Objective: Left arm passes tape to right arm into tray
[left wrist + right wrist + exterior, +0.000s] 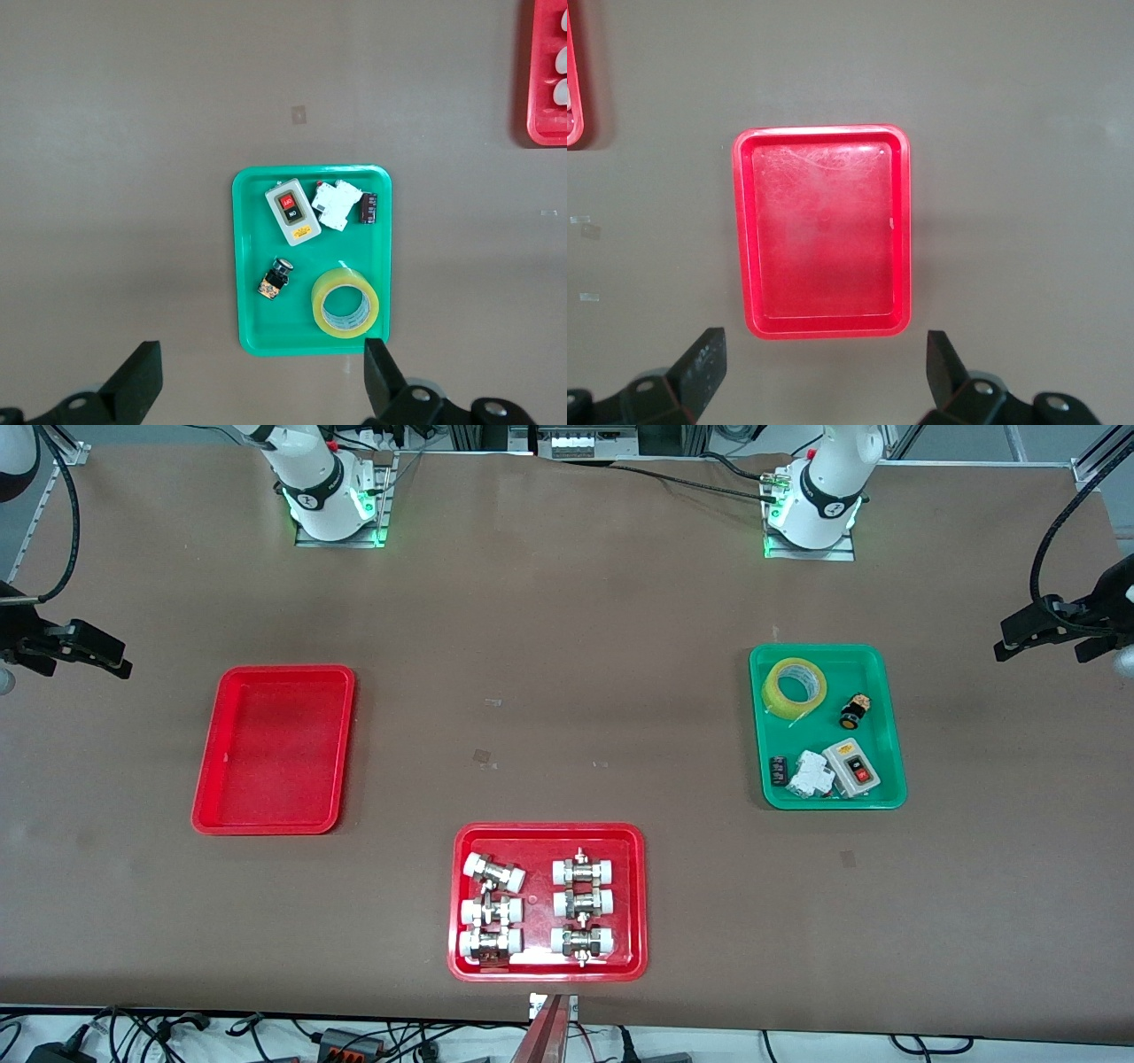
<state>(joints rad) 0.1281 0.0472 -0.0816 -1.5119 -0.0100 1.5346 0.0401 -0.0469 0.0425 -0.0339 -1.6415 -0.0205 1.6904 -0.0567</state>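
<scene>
Tape (795,687) lying in green tray (873,657) — red tray (274,749) bare; left claw (257,376) and right claw (826,367) both spread wide, high above table (567,646).

yellow tape (795,687) flat in green tray (886,731); red tray (275,750) bare

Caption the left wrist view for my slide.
Open left gripper above green plastic tray holding translucent yellow tape roll.

A green tray (890,717) held a switch box (852,769), a white breaker (813,775) and a black button (854,711); another red tray (547,834) held metal fittings (537,908).
</scene>
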